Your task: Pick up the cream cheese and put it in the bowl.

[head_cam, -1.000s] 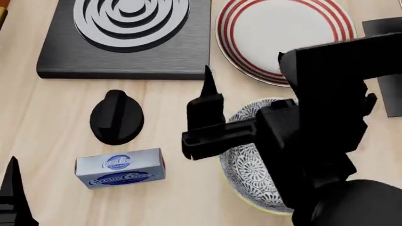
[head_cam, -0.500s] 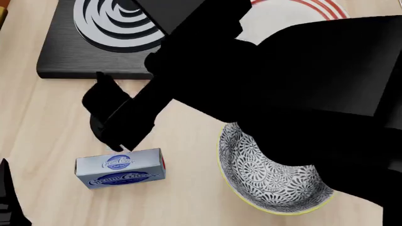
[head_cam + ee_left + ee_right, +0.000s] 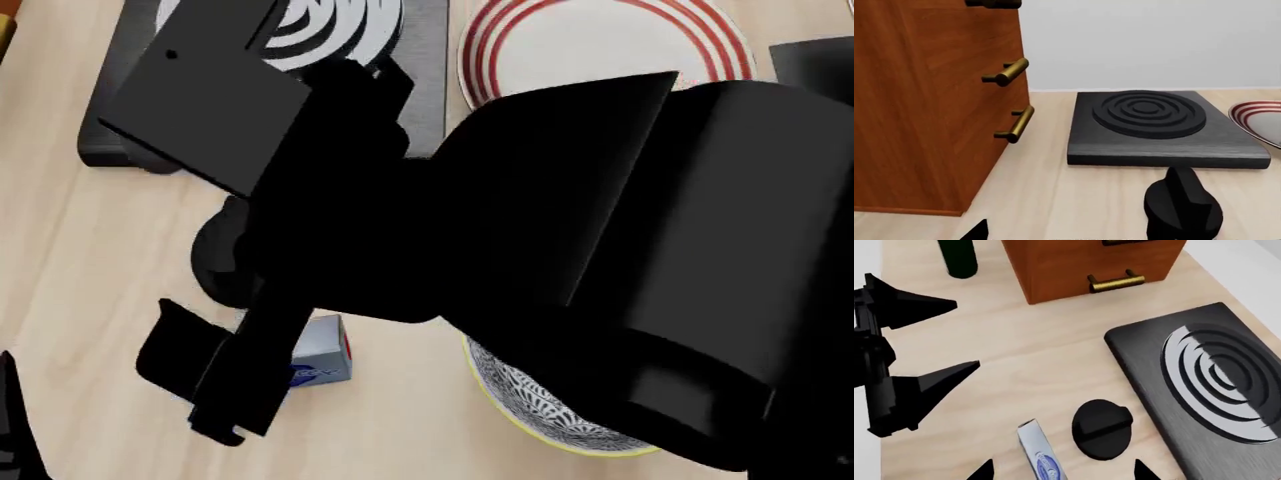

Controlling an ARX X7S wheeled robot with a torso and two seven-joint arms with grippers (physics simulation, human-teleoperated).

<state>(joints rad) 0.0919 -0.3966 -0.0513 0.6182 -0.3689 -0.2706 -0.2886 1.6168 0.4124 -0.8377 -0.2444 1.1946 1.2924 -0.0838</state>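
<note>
**Right arm over the cream cheese, not yet gripping**

I judge this the approach step: my right arm reaches across the head view, and the right tool hangs above the cream cheese, which lies flat on the surface, only one end showing past the arm. In the right wrist view the box sits between the two fingertips at the frame edge, which stand spread wide with nothing held. The left tool waits well apart, its pointed fingers parted and empty.

The bowl sits near the box, mostly hidden under my arm. Next I need to descend squarely over the box, close across its narrow sides, lift, and carry it to the bowl.

The surface is pale wood. On it are a black hotplate with concentric rings, a black knob, a red-ringed plate, a wooden drawer cabinet with brass handles, and a dark green bottle. A plain pale wall lies behind.
</note>
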